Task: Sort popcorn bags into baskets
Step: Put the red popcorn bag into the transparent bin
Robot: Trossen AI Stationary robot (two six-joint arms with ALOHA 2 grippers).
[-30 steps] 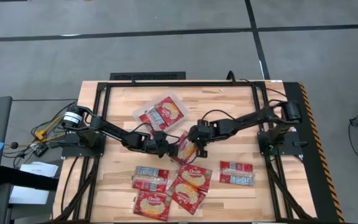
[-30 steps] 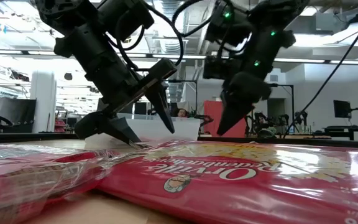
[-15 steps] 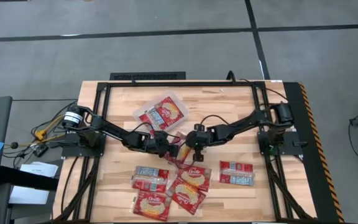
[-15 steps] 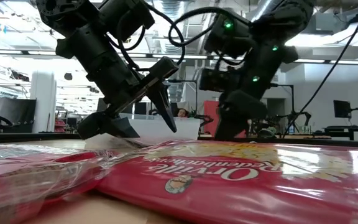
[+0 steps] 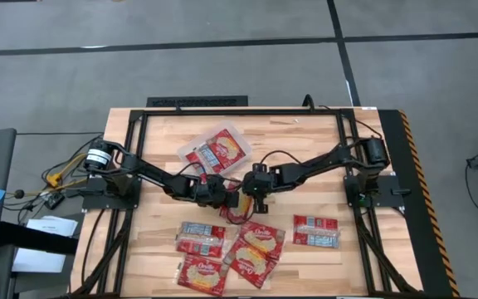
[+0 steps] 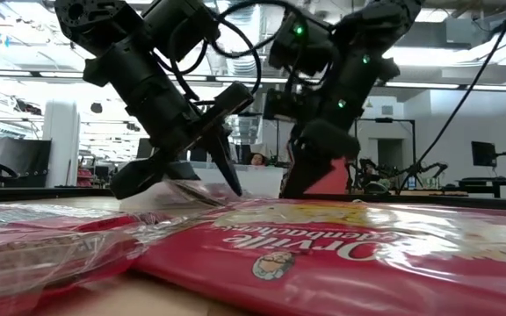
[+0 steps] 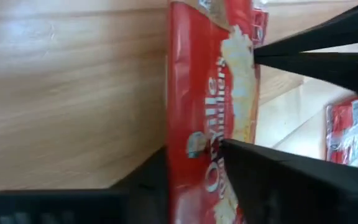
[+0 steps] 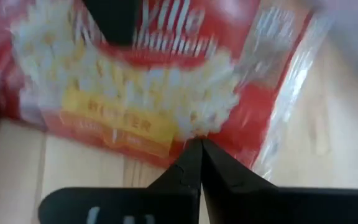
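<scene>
A red popcorn bag (image 5: 236, 206) lies mid-table between my two grippers. My left gripper (image 5: 225, 194) is closing on it from the left. My right gripper (image 5: 248, 195) is shut, with its fingertips at the bag's other side. Farther back, the clear basket (image 5: 241, 133) holds a few bags (image 5: 217, 149). Several more bags (image 5: 256, 249) lie flat near the front edge. One of them (image 6: 341, 254) fills the foreground of the low view. My left gripper has the bag's end (image 7: 194, 146) between its two fingers, one finger (image 7: 278, 180) on the printed popcorn face and the other behind it. The fingers slant down from the table's left. My right gripper touches the bag's popcorn face (image 7: 244, 56) with its shut fingertips (image 7: 272, 57), coming from the table's right.
A bag (image 5: 316, 231) lies alone at the front right. The black frame rails (image 5: 197, 103) run round the table's edge. Bare wood shows at the far right and the near left of the table.
My right gripper has moved toward the table's left and down, up to my left gripper, and the bag has slid left with it. My left gripper has stayed in place and is closing on the bag's end.
</scene>
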